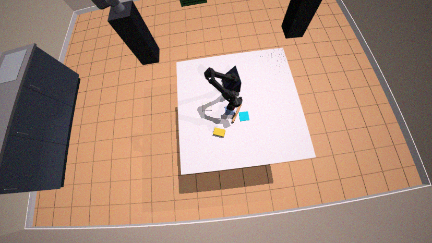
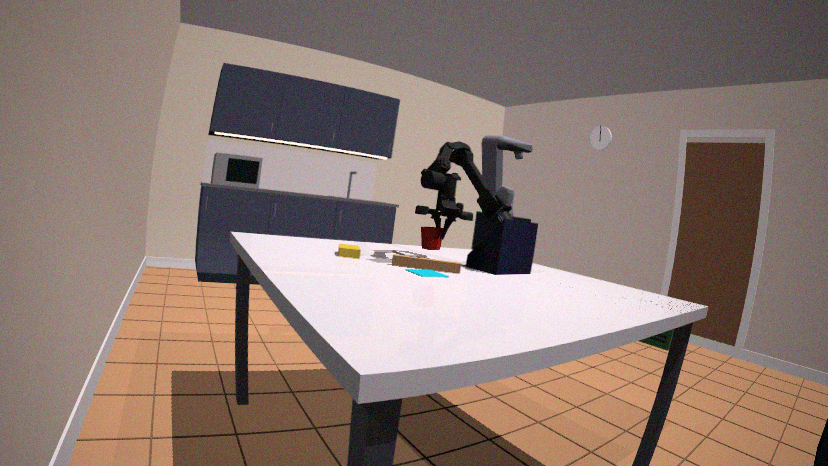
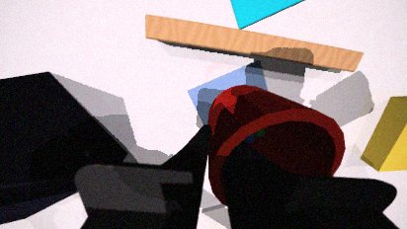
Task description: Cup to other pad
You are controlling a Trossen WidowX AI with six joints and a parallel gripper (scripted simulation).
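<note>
The red cup (image 2: 431,237) (image 3: 232,106) hangs above the table, roughly upright in the exterior view. My gripper (image 2: 441,231) (image 3: 212,130) is shut on the cup's wall, one finger inside and one outside. A green marble (image 3: 260,133) and a blue marble (image 3: 250,139) show dimly inside the cup; the finger and shadow hide the rest. The blue pad (image 1: 231,112) (image 3: 224,84) lies below the cup, partly hidden. The cyan pad (image 1: 244,116) (image 2: 427,273) (image 3: 264,10) lies bare beyond the wooden bar.
The wooden bar (image 1: 236,114) (image 2: 425,263) (image 3: 207,39) stands as a low barrier between the two pads. A yellow block (image 1: 219,132) (image 2: 349,250) (image 3: 395,143) lies off to one side. The arm's dark base block (image 2: 502,246) stands near the pads.
</note>
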